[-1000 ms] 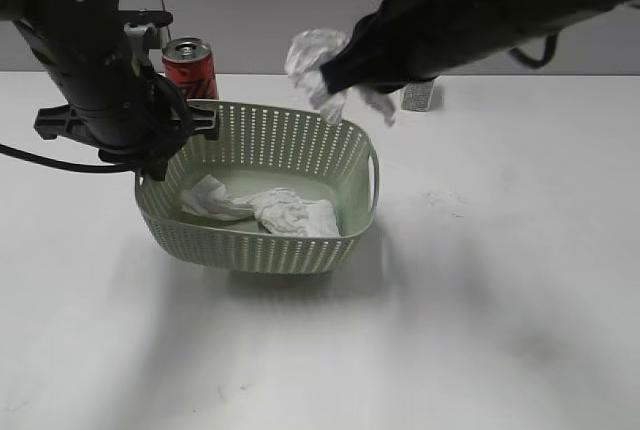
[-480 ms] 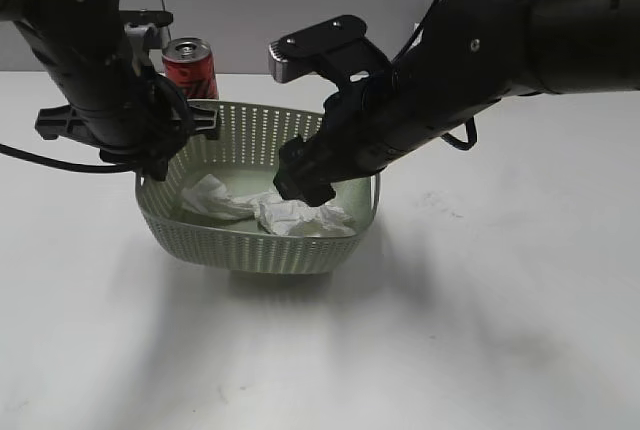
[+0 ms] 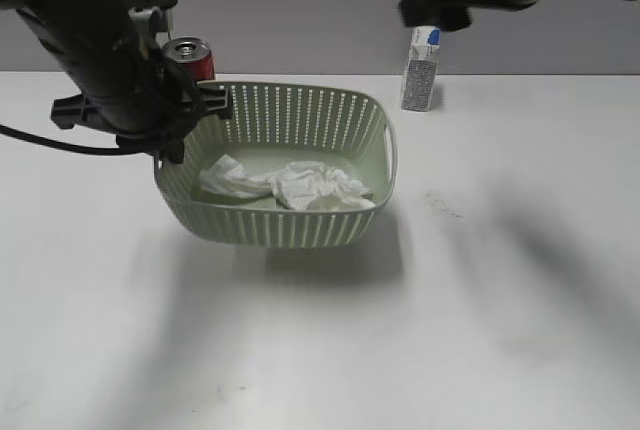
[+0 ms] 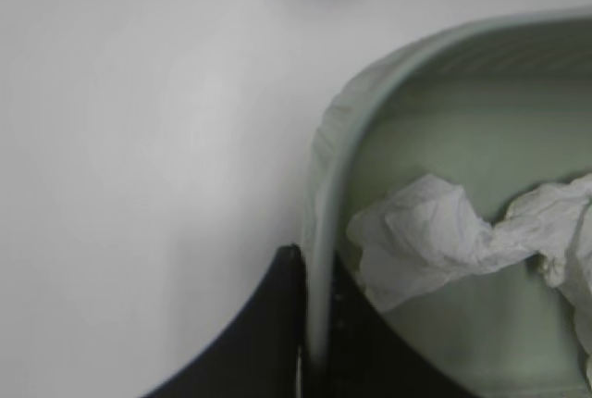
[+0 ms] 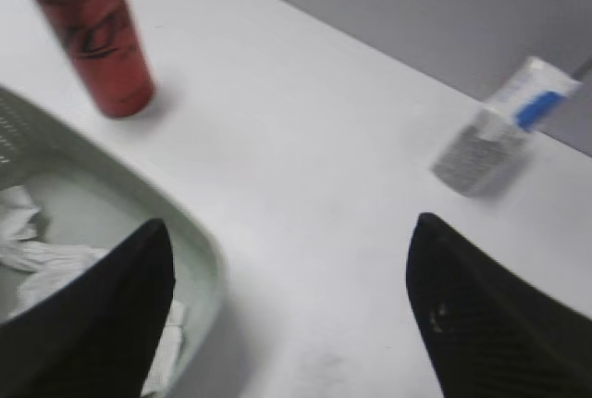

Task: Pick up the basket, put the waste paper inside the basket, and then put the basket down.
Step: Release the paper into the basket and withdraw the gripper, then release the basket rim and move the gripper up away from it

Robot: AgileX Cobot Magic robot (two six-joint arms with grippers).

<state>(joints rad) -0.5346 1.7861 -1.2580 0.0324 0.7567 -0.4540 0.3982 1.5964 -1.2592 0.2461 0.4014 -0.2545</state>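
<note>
My right hand has lifted clear since a moment ago, its fingers spread and empty, because the waste paper now lies inside the basket. My left hand stays pinched on the basket's rim, so I judge setting it flat on the bench is what remains.

Two black arms, matte casing, black cable trailing left; tapered black jaws
</note>
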